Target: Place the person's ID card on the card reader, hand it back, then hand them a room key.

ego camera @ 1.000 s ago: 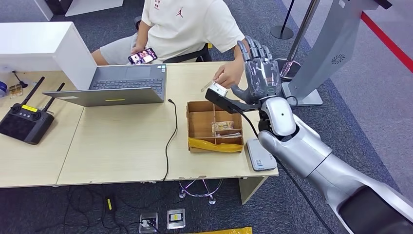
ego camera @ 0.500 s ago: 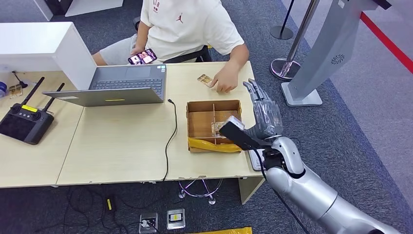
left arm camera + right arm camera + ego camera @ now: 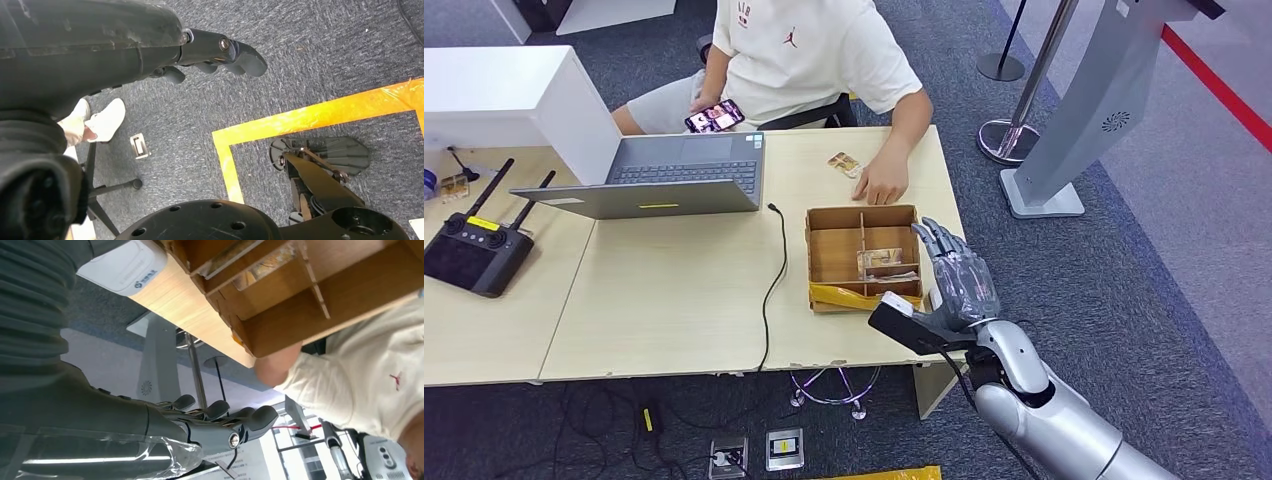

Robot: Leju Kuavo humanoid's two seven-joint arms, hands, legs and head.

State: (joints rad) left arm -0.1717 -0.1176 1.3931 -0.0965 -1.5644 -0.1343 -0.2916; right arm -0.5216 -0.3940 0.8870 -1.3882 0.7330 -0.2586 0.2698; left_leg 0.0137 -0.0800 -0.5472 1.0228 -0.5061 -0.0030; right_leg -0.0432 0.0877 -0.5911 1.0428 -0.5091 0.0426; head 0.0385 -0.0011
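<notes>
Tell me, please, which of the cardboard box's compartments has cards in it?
The near-right compartment of the cardboard box, closest to the right robot hand, holds cards. The long left compartment looks empty, but the far-right one has a card in it.

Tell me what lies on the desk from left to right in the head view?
Black remote controller → open laptop → black cable → cardboard box → white device.
</notes>
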